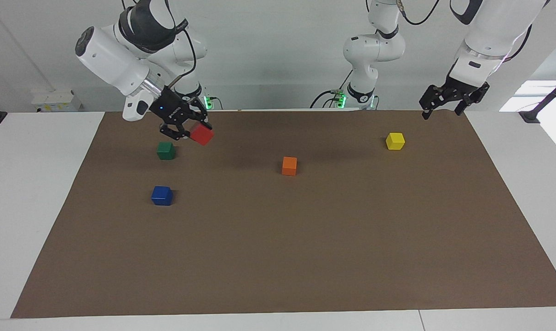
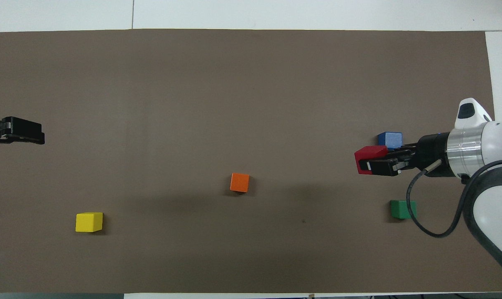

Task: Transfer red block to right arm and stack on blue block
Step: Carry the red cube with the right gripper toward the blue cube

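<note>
The red block (image 1: 202,134) is held in my right gripper (image 1: 194,130), which is shut on it and raised above the brown mat, with the block tilted. In the overhead view the red block (image 2: 363,159) and the right gripper (image 2: 374,162) hang over the mat between the blue block (image 2: 390,139) and the green block. The blue block (image 1: 162,195) rests on the mat at the right arm's end, apart from the gripper. My left gripper (image 1: 444,106) is open and empty, raised over the mat's edge at the left arm's end; it also shows in the overhead view (image 2: 23,131).
A green block (image 1: 165,150) (image 2: 402,209) lies nearer to the robots than the blue block. An orange block (image 1: 289,165) (image 2: 239,182) sits mid-mat. A yellow block (image 1: 395,141) (image 2: 89,221) lies toward the left arm's end. The brown mat (image 1: 305,257) covers the table.
</note>
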